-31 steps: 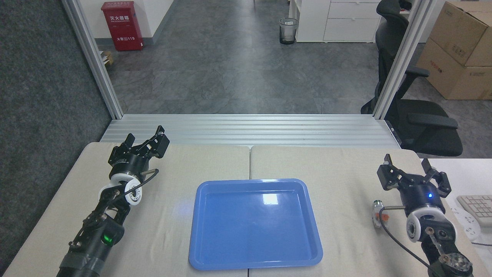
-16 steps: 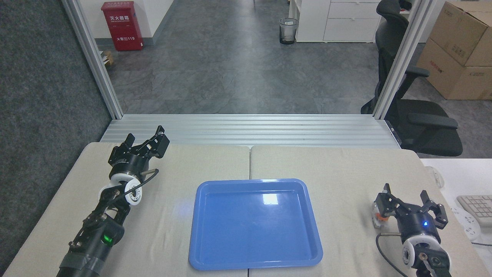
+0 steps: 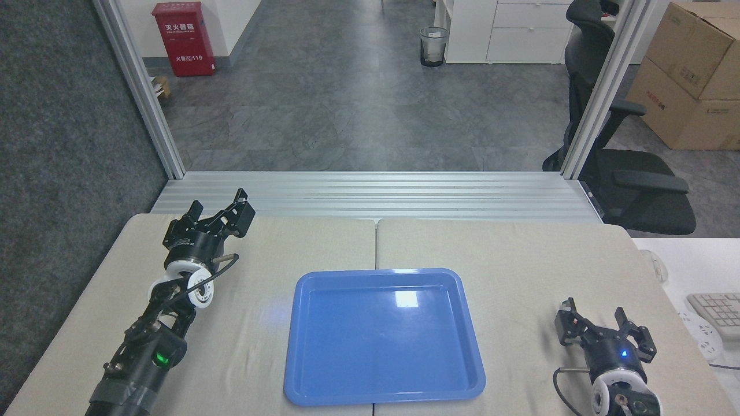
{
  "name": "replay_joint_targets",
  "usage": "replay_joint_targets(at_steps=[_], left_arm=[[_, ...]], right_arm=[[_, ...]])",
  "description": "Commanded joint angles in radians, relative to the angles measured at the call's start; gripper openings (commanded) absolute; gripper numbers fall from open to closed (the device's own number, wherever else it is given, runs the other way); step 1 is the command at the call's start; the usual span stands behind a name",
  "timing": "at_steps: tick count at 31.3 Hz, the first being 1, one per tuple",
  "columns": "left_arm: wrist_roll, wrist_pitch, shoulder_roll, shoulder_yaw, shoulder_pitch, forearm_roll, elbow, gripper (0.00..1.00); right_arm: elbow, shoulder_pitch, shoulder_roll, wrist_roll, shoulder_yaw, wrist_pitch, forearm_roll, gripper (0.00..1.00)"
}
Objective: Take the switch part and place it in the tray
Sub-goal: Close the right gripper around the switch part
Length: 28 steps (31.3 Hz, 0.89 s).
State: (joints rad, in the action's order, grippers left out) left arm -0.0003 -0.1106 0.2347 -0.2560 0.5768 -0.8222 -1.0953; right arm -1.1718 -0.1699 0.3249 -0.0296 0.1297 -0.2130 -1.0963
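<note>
The blue tray (image 3: 324, 370) lies in the middle of the table with nothing in it. Low at the near right, my right gripper (image 3: 604, 330) stands open, well to the right of the tray. Its left finger (image 3: 568, 325) is over the spot on the cloth where the switch part lay. The switch part is hidden behind that finger, and I cannot tell whether it lies between the fingers. My left gripper (image 3: 219, 209) is open and holds nothing, raised near the far left of the table, apart from the tray.
A ribbed aluminium sill (image 3: 376, 196) runs along the table's far edge. To the right, a white desk carries a keyboard (image 3: 720, 312). A black office chair (image 3: 633, 190) stands beyond the right far corner. Beige cloth shows on both sides of the tray.
My right gripper has pulled back toward the near edge and sunk lower, still open. The switch part, seen beside it before, is now covered. The left arm and the tray have not moved.
</note>
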Motion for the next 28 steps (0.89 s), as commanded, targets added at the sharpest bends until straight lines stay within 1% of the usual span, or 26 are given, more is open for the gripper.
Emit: replay_joint_targets(at_steps=[1,6,7,8,10,11,13,16,17,18,21,24,28], left_arm=[[0.0,0.0,0.0,0.0,0.0,0.0,0.0,1.0],[0.0,0.0,0.0,0.0,0.0,0.0,0.0,1.0],[0.0,0.0,0.0,0.0,0.0,0.0,0.0,1.0],[0.0,0.0,0.0,0.0,0.0,0.0,0.0,1.0],[0.0,0.0,0.0,0.0,0.0,0.0,0.0,1.0],[0.0,0.0,0.0,0.0,0.0,0.0,0.0,1.0],[0.0,0.0,0.0,0.0,0.0,0.0,0.0,1.0],[0.0,0.0,0.0,0.001,0.0,0.0,0.0,1.0],[0.0,0.0,0.0,0.0,0.0,0.0,0.0,1.0],[0.0,0.0,0.0,0.0,0.0,0.0,0.0,1.0],[0.0,0.0,0.0,0.0,0.0,0.0,0.0,1.0],[0.0,0.0,0.0,0.0,0.0,0.0,0.0,1.0],[0.0,0.0,0.0,0.0,0.0,0.0,0.0,1.0]], right_arm=[[0.061,0.007,-0.044,0.0,0.077,0.007,0.0,0.93],[0.089,0.018,-0.046,0.004,0.08,0.011,0.001,0.92],[0.089,0.021,-0.047,0.005,0.088,0.011,0.001,0.9],[0.089,0.026,-0.046,0.007,0.096,0.011,0.003,0.85],[0.087,0.027,-0.047,0.01,0.1,0.012,0.004,0.79],[0.087,0.029,-0.047,0.013,0.1,0.018,0.006,0.71],[0.086,0.033,-0.047,0.017,0.099,0.046,0.024,0.46],[0.081,0.033,-0.053,0.017,0.087,0.063,0.047,0.11],[0.077,0.032,-0.064,0.017,0.082,0.063,0.049,0.03],[0.074,0.032,-0.075,0.017,0.077,0.061,0.049,0.0],[0.025,0.029,-0.083,0.017,0.058,0.06,0.049,0.0],[-0.066,0.017,-0.089,0.016,0.028,0.047,0.047,0.0],[-0.211,-0.031,-0.104,0.005,0.048,0.011,0.026,0.0]])
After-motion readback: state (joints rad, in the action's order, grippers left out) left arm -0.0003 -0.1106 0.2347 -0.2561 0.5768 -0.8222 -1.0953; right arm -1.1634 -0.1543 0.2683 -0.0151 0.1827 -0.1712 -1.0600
